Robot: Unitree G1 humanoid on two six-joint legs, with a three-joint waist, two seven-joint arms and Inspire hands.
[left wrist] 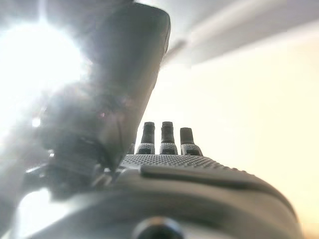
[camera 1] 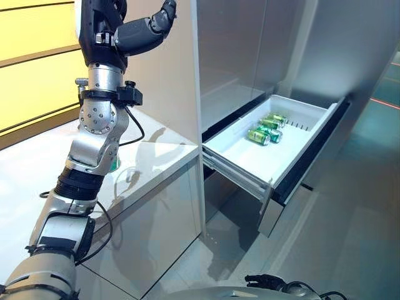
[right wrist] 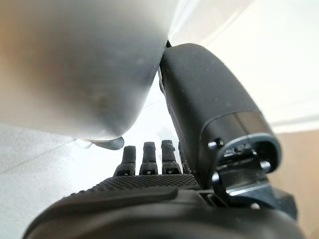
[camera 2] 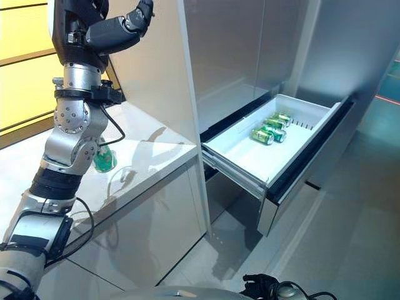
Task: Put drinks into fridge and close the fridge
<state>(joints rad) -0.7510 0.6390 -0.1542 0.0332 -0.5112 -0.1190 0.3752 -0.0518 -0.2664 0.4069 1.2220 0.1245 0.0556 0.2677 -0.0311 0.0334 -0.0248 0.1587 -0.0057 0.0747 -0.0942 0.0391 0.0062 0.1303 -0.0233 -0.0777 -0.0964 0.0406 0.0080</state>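
Observation:
The fridge's white drawer [camera 1: 235, 154] is pulled out, and green cans [camera 1: 267, 128] lie on their sides in its far part. Another green drink [camera 2: 103, 160] stands on the white counter [camera 2: 156, 156], partly hidden behind my left forearm. My left hand [camera 1: 147, 31] is raised high above the counter, next to the fridge's side wall, with its fingers relaxed and holding nothing. My right hand [camera 1: 267, 282] hangs low near the floor in front of the drawer, open and empty; its straight fingers [right wrist: 149, 159] show in the right wrist view.
The tall grey fridge front [camera 1: 250, 50] rises behind the drawer. The counter's cabinet front [camera 1: 156, 231] stands left of the drawer. Grey floor [camera 1: 350, 237] lies in front and to the right. A yellow wall [camera 1: 31, 69] is behind the counter.

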